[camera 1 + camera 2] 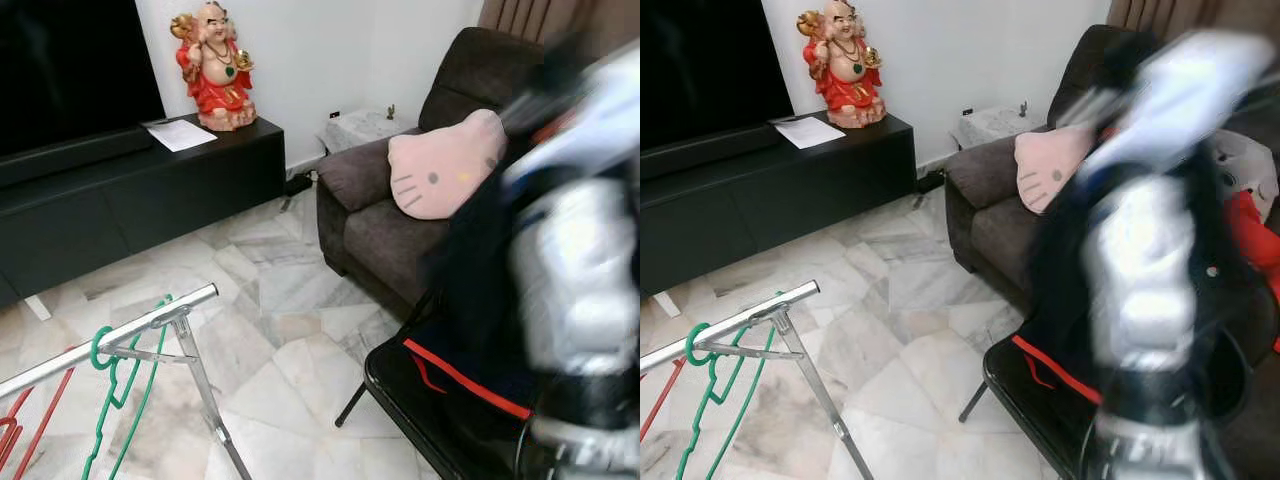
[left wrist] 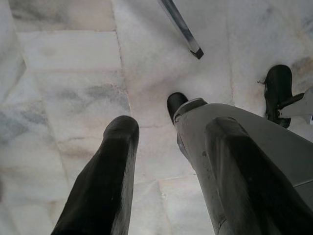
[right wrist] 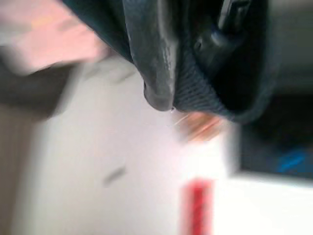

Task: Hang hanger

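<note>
A green hanger (image 1: 110, 385) hangs by its hook on the silver bar of a drying rack (image 1: 130, 330) at the lower left. A red hanger (image 1: 35, 420) hangs beside it, further left. My right arm (image 1: 575, 260) is raised at the right and blurred by motion, with a dark garment (image 1: 475, 270) draped against it. In the right wrist view, dark fabric (image 3: 195, 63) sits close to the lens. My left gripper (image 2: 171, 129) hangs open over the marble floor (image 2: 73, 73) with nothing between its fingers (image 2: 107, 176).
A black chair with a red stripe (image 1: 440, 400) stands at the lower right. Behind it is a dark armchair (image 1: 370, 230) with a pink cat-face cushion (image 1: 445, 175). A black TV console (image 1: 130, 190) with a red statue (image 1: 213, 65) lines the far wall.
</note>
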